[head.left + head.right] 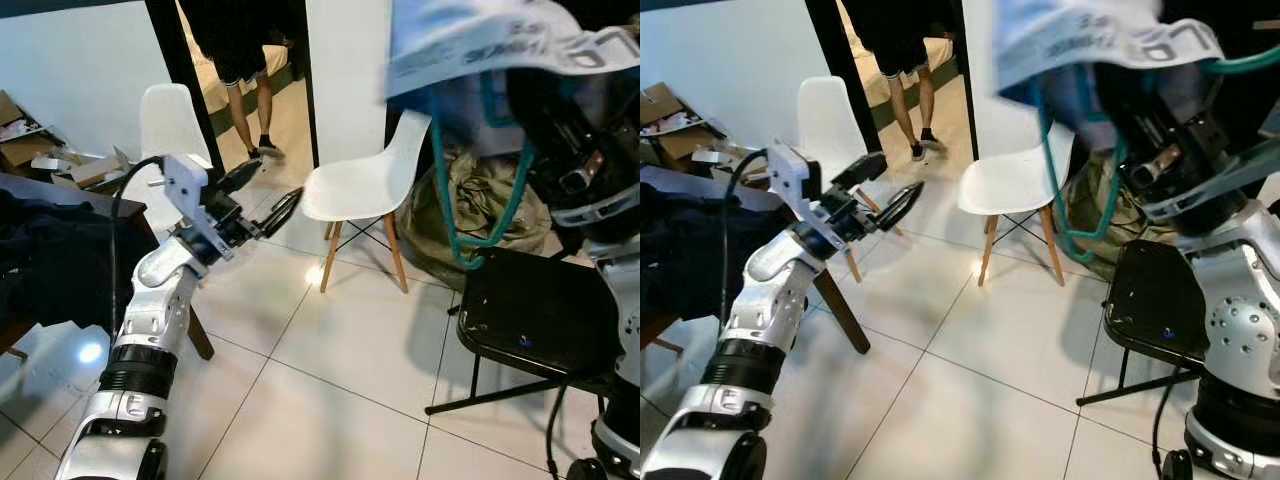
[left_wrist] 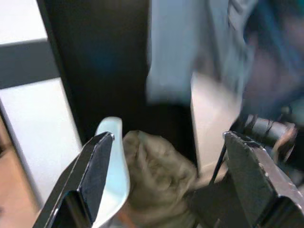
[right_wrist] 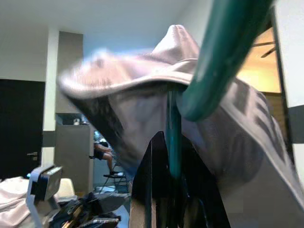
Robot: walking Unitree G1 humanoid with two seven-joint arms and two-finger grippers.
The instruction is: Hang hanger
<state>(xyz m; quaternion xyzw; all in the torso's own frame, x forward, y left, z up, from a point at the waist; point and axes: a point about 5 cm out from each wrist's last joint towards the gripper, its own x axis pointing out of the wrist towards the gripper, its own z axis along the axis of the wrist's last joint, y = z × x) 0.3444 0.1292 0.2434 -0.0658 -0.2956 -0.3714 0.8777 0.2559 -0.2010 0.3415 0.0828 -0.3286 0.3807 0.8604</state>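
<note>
- We stand on a floor (image 1: 330, 390) of pale glossy tiles, with a white wall (image 1: 70, 60) at the left and a dark doorway (image 1: 245, 60) ahead.
- Our right gripper (image 3: 173, 156) is raised high, jaws clenched on the green hanger (image 1: 470, 200), which carries a pale shirt (image 1: 480, 40) above a black chair (image 1: 535, 315).
- Our left gripper (image 1: 262, 195) reaches forward over the floor, jaws released and holding nothing.
- A white chair (image 1: 365, 185) stands ahead of it, another (image 1: 170, 125) near the wall.
- A person's legs (image 1: 250, 110) show in the doorway.
- Dark clothes (image 1: 50, 255) lie on the tabletop at the left, with boxes (image 1: 40, 150) behind.
- An olive bag (image 1: 490, 210) slumps behind the black chair.
</note>
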